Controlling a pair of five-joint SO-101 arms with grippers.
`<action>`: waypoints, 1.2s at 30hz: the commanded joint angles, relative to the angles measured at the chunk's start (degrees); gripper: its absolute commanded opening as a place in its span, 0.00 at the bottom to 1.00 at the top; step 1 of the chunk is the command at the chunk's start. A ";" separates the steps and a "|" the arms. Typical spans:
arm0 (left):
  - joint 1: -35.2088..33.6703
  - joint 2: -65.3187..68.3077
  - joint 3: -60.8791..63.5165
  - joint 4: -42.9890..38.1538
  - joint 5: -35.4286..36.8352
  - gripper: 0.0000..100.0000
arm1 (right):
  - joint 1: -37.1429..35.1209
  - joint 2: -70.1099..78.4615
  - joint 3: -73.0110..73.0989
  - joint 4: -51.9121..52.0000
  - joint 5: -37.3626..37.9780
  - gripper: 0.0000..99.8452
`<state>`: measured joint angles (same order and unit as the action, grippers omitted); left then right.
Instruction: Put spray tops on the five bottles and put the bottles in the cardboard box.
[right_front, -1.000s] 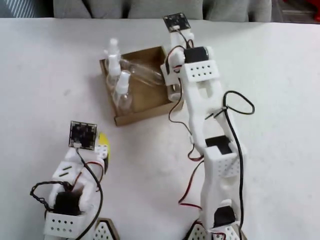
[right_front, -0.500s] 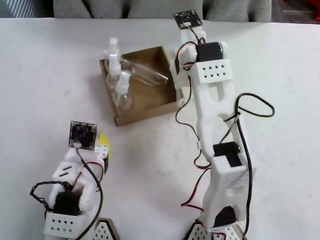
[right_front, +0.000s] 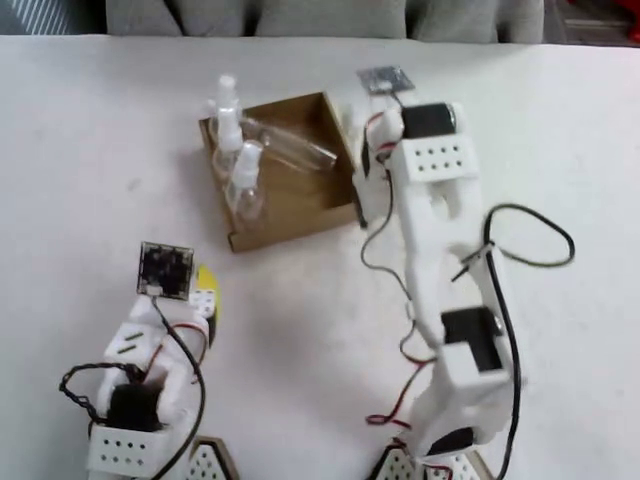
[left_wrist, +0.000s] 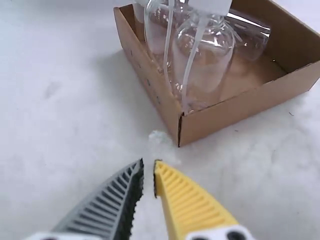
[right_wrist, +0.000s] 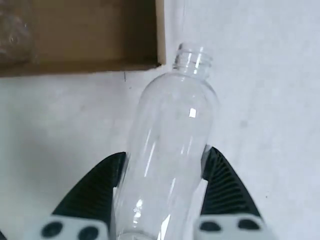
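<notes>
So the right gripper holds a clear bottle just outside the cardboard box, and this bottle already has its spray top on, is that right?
Not quite. The bottle in the right gripper has no spray top; the right wrist view shows its threaded neck bare and open. The rest is correct: the gripper holds it just outside the cardboard box.

White table (right_front: 80, 120) w/ grey cushions (right_front: 300, 15) behind, striped fabric (right_front: 40, 12) at far corner.
</notes>
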<state>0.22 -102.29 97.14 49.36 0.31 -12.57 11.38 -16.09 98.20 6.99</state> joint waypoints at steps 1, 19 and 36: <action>-0.22 0.57 0.00 0.18 -0.44 0.06 | 0.75 -9.27 10.46 -2.68 -0.26 0.02; -0.31 0.57 0.00 0.18 -0.44 0.06 | 0.22 -31.25 48.26 -26.33 10.20 0.23; -0.40 0.57 0.00 0.18 -0.44 0.06 | -9.71 -32.84 38.95 -46.73 34.81 0.17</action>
<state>0.22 -102.29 97.14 49.36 0.31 -20.75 -21.32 25.49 58.20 38.11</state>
